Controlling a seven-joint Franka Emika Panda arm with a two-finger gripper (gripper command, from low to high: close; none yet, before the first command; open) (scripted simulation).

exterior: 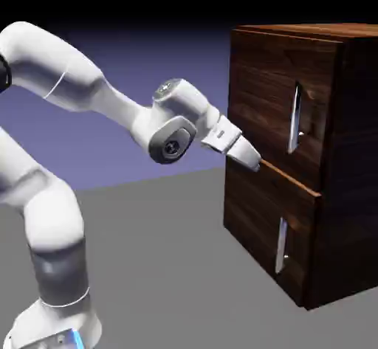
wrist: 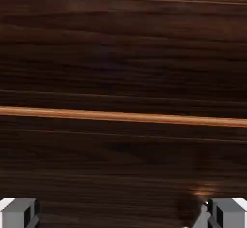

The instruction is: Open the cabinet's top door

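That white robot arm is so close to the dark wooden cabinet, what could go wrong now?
1. The open two-finger gripper sits at the seam between the doors, well away from the top door's long silver bar handle; it may bump the wood.
2. It could drift toward the lower door's shorter silver handle and open the wrong door.

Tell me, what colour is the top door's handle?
Silver, on the top door's handle; exterior view shows it best.
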